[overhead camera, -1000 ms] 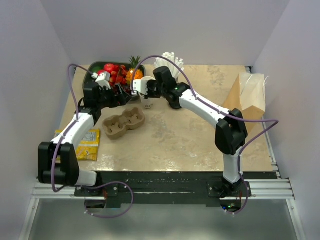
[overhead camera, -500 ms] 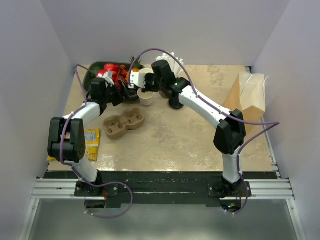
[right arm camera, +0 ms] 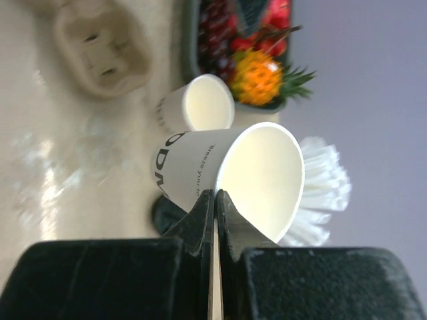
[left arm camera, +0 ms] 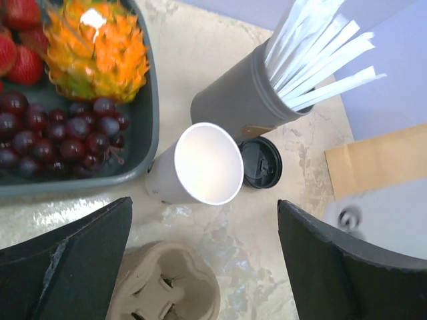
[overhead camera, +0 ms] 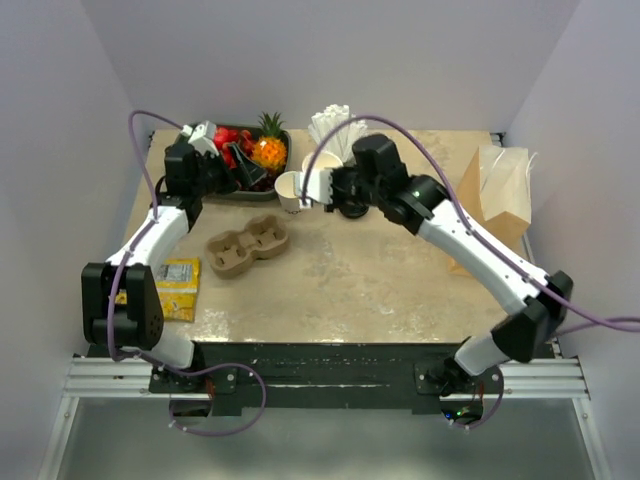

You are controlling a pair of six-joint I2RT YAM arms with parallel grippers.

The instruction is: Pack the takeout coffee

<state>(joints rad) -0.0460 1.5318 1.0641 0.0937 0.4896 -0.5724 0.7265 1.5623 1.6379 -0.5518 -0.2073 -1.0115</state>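
Observation:
Two white paper cups, both without lids. One (overhead camera: 290, 190) stands open by the fruit tray; it also shows in the left wrist view (left arm camera: 207, 163) and the right wrist view (right arm camera: 197, 107). My right gripper (overhead camera: 323, 186) (right arm camera: 215, 197) is shut on the rim wall of the other cup (right arm camera: 227, 177), holding it tilted above the table. The round black lid (left arm camera: 260, 162) lies on the table beside the grey cup of straws (left arm camera: 243, 100); it also shows under the held cup (right arm camera: 167, 215). My left gripper (overhead camera: 240, 172) (left arm camera: 203, 207) is wide open and empty, above the standing cup and the brown pulp carrier (overhead camera: 248, 243) (left arm camera: 167, 287).
A dark tray (overhead camera: 232, 193) of fruit sits at the back left. A brown paper bag (overhead camera: 500, 190) stands at the right edge. A yellow packet (overhead camera: 175, 285) lies at the front left.
My right gripper has moved right, away from the fruit tray, carrying one cup off the other. My left gripper has drawn back towards the tray.

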